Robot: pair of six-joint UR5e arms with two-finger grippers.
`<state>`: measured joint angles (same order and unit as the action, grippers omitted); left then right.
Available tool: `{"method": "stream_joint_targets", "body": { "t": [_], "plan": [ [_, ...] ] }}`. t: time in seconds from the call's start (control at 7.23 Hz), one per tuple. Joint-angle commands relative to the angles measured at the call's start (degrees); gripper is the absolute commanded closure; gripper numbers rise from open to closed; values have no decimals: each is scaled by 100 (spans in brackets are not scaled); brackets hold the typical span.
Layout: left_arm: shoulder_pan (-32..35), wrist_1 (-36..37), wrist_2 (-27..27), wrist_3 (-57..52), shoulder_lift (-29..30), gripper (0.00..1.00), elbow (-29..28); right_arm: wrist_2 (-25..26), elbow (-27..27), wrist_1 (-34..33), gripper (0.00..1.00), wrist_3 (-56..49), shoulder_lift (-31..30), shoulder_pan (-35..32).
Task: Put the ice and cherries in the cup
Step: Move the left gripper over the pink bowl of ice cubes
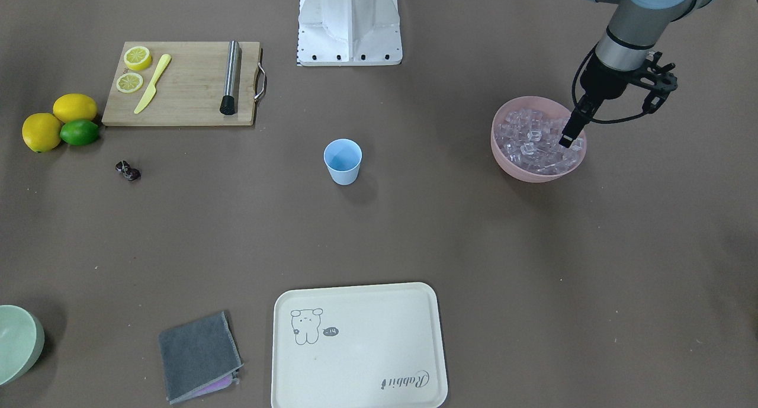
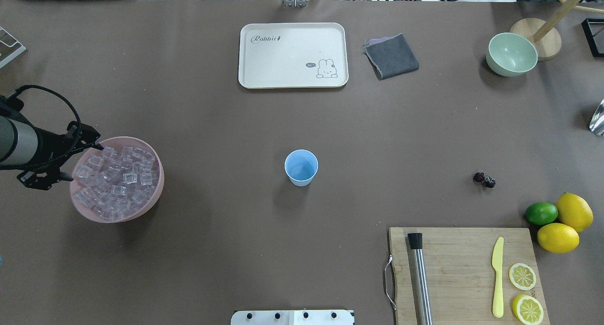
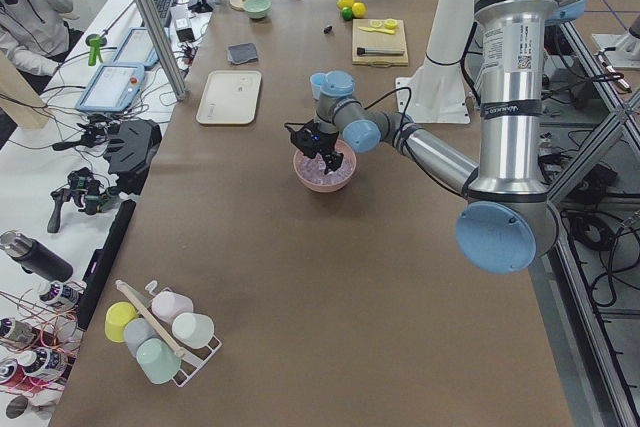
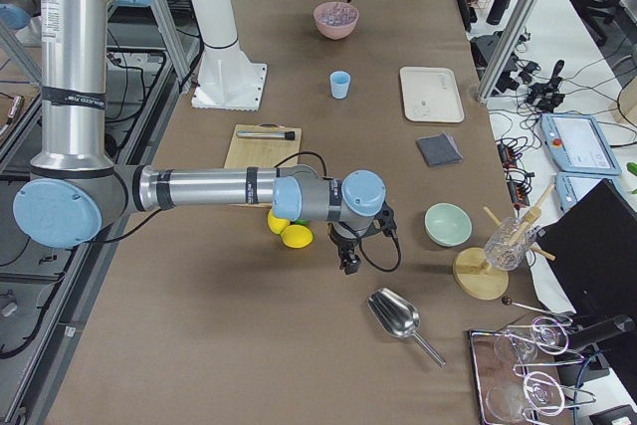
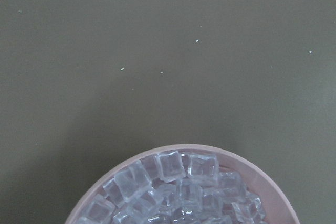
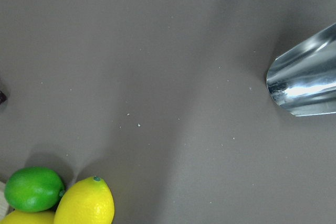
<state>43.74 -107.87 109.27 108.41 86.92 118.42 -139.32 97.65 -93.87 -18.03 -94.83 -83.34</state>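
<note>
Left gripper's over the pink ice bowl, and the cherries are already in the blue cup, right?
No. The cherries lie on the table, apart from the cup, as the overhead view shows; the left gripper is over the pink bowl.

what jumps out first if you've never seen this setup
The pink bowl heaped with clear ice stands toward the table's end on the robot's left, with the left gripper open above the cubes. Next come the pale blue cup standing alone mid-table, and the bright lemons and lime beside the cutting board.
</note>
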Motion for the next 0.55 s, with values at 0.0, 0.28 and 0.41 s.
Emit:
{"method": "stream_joint_targets", "body": {
  "t": [0.0,0.28,0.41],
  "plan": [
    [-24,3,-90,388,-62,8,-47,1,9,0,0,9,9,-7],
    [-241,90,-386,977,8,8,-56,1,0,0,0,10,-9,-7],
    [-400,448,-685,1033,148,9,-56,-8,9,-9,0,10,-18,-7]
  ]
}}
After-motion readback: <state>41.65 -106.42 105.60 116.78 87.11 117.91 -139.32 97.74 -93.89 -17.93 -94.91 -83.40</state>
